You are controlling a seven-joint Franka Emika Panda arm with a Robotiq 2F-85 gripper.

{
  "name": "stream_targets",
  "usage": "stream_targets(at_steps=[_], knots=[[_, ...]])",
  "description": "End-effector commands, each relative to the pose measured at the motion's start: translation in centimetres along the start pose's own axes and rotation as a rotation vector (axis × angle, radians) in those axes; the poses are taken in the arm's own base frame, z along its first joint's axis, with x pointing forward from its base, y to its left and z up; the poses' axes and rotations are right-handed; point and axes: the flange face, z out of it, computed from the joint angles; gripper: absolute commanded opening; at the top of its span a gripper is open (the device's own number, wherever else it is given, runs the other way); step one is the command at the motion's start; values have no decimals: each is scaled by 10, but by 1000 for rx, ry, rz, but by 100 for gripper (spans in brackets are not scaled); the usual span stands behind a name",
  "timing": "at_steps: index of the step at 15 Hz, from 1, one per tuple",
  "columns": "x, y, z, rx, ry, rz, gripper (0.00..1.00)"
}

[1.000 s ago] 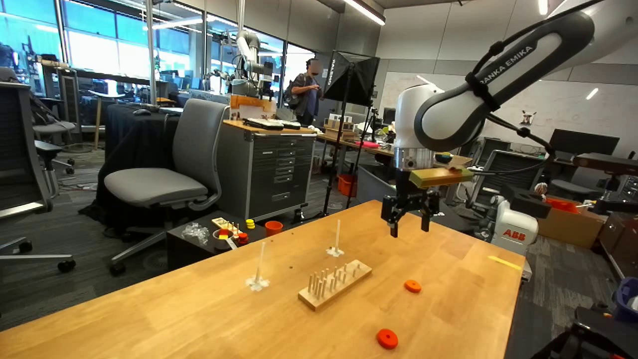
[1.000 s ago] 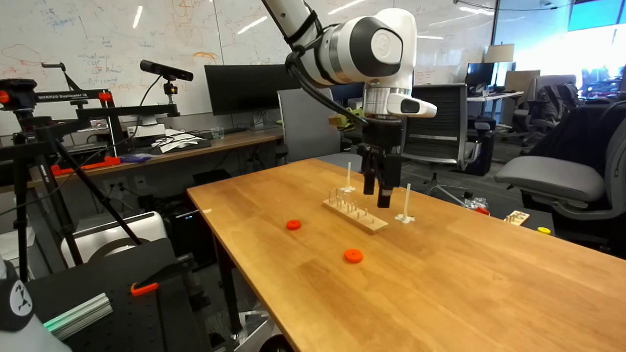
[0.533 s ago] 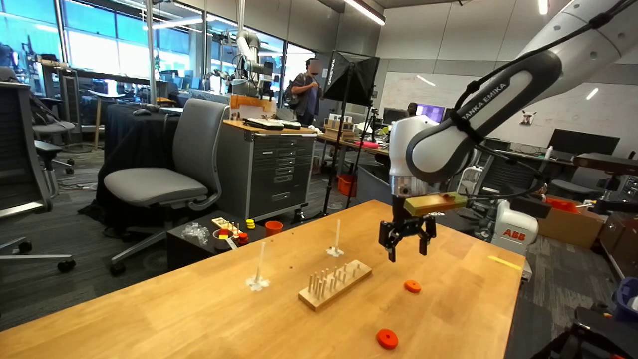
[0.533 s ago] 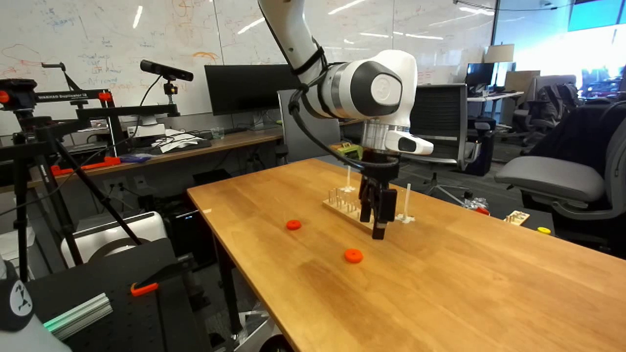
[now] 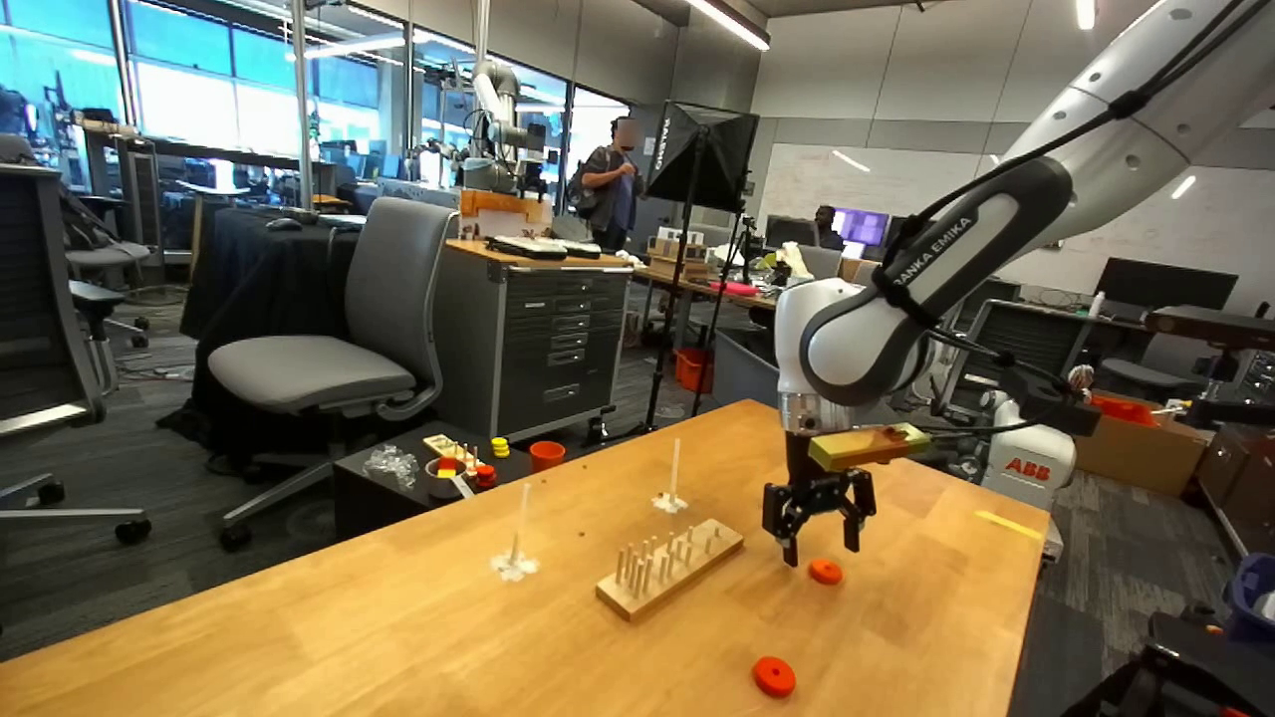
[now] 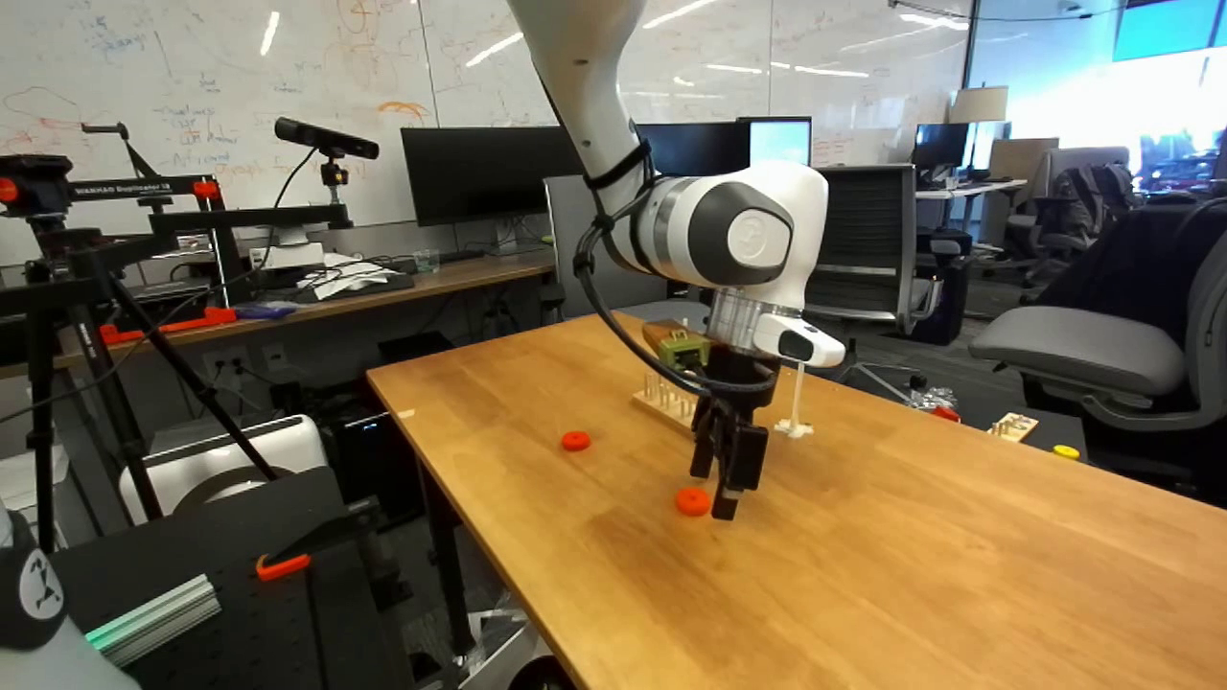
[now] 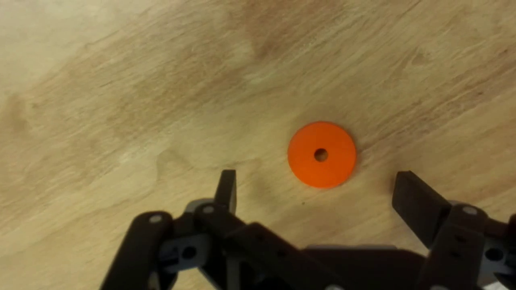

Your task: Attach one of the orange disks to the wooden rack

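Well to the left of the gripper (image 5: 821,552) in an exterior view, a gray chair (image 5: 319,368) stood near a low black box (image 5: 369,503) that bore a stack of yellow pieces (image 5: 500,447). Nearer the gripper on that side, a thin pale rod (image 5: 518,538) rose from a whitish patch (image 5: 514,567) on the wooden table (image 5: 349,637), nearly upright. The wooden rack (image 5: 687,578) came next, lying pegged side up close to the gripper's left, with a second rod (image 5: 675,473) standing behind it. A little to the gripper's left and nearer the front, one orange disk (image 5: 774,677) lay flat, well apart from the gripper in both exterior views. The gripper itself hung low over the table, pointing down, its jaws spread with a broad gap between them and a yellow-green block (image 5: 867,450) mounted above. Just beside its fingers (image 7: 417,205), flat on the table, lay the other orange disk (image 7: 321,155); in the wrist view it sat in line with that gap but beyond both fingers, touching neither. Farther right of the gripper, in an exterior view, a yellow strip (image 5: 1008,525) marked the table near its edge, and past that edge stood a white ABB arm (image 5: 1031,463).
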Motion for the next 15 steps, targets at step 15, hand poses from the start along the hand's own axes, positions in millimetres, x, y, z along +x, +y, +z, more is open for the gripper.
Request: stream_targets(at_steps=[15], knots=[[-11,20,20,143,32,-34,100]])
